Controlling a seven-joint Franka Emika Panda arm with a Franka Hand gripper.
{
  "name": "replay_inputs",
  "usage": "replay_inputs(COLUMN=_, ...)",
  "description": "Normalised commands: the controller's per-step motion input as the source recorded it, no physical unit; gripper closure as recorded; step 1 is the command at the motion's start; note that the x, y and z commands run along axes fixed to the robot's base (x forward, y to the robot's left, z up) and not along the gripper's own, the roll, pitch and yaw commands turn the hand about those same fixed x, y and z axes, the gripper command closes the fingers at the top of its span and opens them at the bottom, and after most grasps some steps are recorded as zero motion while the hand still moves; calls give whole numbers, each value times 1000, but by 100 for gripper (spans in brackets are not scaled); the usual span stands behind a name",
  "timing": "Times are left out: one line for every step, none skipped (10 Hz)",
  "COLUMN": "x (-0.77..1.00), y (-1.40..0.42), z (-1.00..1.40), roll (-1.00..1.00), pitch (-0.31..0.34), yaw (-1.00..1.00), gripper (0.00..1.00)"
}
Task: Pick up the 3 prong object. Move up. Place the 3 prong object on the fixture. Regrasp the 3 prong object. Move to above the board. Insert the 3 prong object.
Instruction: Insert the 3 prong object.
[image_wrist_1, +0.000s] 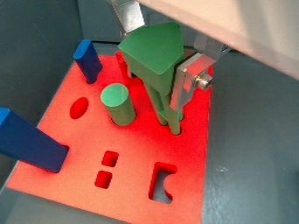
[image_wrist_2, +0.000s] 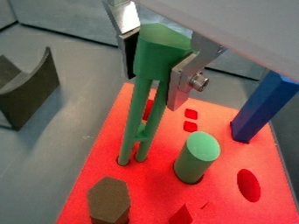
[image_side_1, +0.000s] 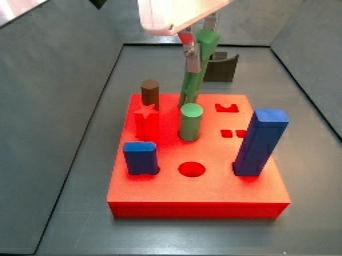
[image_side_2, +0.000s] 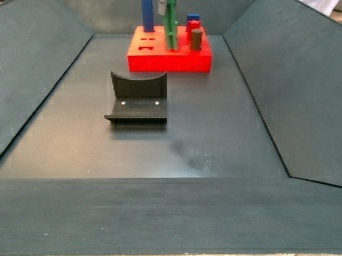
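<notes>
Upright, 3 prong object (image_wrist_2: 149, 96) clamped between gripper (image_wrist_2: 158, 48) fingers.

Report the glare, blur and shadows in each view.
In both wrist views the gripper above the board is sharp, its housing pale but not blown out. In a side view the 3 prong object is soft, the housing overexposed. In a side view the fixture casts a soft shadow; the floor shows dull glare.

In a side view the gripper (image_side_1: 201, 42) is mostly cut off by the top edge. In a wrist view the 3 prong object (image_wrist_1: 156, 74) hides its fingers (image_wrist_1: 193, 80), so their grip is perhaps unclear.
</notes>
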Motion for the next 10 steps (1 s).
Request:
replay_inputs(x=0, y=0, z=-43, roll=11, pitch=0, yaw=0, gripper=100)
replay_inputs(x=0, y=-80, z=-934, roll=86, pitch=-160, yaw=0, gripper=100)
replay_inputs(x=-117, y=-111, z=-1000, roll=57, pitch=-74, yaw=0, gripper=100)
replay_inputs(x=-111, y=-160, z=-1000, roll=41, pitch=-7, yaw=0, gripper=100)
replay_inputs(x=-77, y=-169, z=-1000, roll=29, pitch=0, yaw=0, gripper=100)
replay_inputs(x=-17, y=-200, z=-1000, roll=27, pitch=-3, yaw=0, gripper=100)
replay_inputs(x=0, y=-146, z=-1000, roll=17, pitch=-7, yaw=0, gripper=100)
replay_inputs(x=86, y=-94, z=-1000, roll=7, pitch=0, yaw=0, gripper=100)
replay_inputs(x=89, y=-97, z=-1000, roll=7, pitch=0, yaw=0, gripper=100)
replay_inputs(x=94, y=-91, z=-1000, roll=6, pitch=0, yaw=0, gripper=100)
